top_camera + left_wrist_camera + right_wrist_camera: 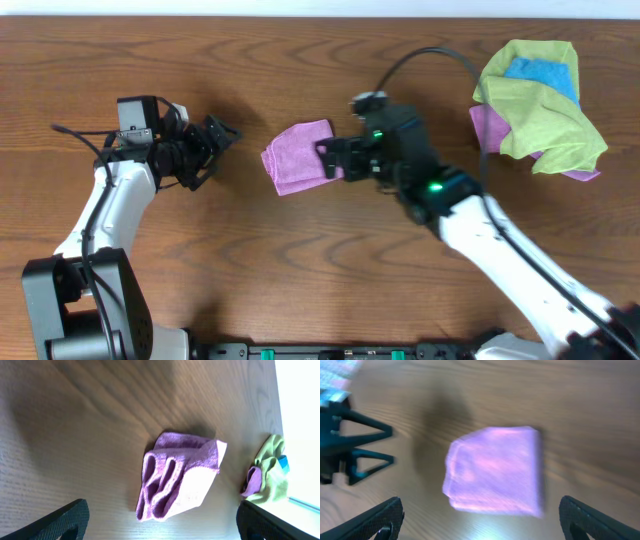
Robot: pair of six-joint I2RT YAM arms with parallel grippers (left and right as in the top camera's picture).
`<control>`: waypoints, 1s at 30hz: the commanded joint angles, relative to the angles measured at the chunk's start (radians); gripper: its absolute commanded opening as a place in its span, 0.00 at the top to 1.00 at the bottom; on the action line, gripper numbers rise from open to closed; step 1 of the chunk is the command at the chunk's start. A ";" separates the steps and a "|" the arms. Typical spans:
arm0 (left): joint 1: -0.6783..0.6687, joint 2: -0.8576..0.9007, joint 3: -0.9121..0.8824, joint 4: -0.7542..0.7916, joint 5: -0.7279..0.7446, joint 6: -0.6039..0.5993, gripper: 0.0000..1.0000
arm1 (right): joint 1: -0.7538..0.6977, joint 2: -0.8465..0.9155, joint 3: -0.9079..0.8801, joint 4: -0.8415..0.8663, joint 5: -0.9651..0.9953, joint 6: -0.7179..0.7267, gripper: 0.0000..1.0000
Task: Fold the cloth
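Observation:
A folded purple cloth (298, 156) lies on the wooden table at the centre. It also shows in the left wrist view (177, 476) and, blurred, in the right wrist view (495, 471). My right gripper (330, 160) is open and empty at the cloth's right edge, well above it; its fingertips show wide apart in the right wrist view (480, 520). My left gripper (215, 150) is open and empty, a short way left of the cloth, pointing at it; its fingertips show in the left wrist view (160, 522).
A heap of other cloths (540, 105), yellow-green over blue and purple, lies at the back right of the table. It shows small in the left wrist view (267, 475). My left gripper appears in the right wrist view (350, 442) beyond the cloth.

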 commanded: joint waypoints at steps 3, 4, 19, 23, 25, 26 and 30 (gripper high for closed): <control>-0.045 -0.011 -0.072 0.010 0.024 -0.003 0.05 | -0.090 -0.119 0.010 -0.209 -0.011 -0.146 0.01; -0.056 -0.011 -0.083 0.019 0.024 -0.010 0.05 | -0.101 -0.141 0.010 -0.251 -0.011 -0.171 0.01; -0.202 0.053 -0.172 0.200 -0.002 -0.146 0.05 | -0.145 -0.496 -0.210 -0.476 0.042 -0.154 0.01; -0.235 0.106 -0.172 0.248 0.012 -0.174 0.05 | -0.145 -0.636 -0.324 -0.481 0.037 -0.069 0.01; -0.256 0.130 -0.172 0.272 0.010 -0.190 0.05 | -0.145 -0.698 -0.363 -0.491 0.037 -0.027 0.01; -0.265 0.141 -0.172 0.283 0.008 -0.195 0.05 | -0.145 -0.722 -0.373 -0.499 0.037 -0.013 0.01; -0.285 0.180 -0.172 0.330 -0.017 -0.234 0.05 | -0.145 -0.781 -0.381 -0.528 0.026 0.032 0.01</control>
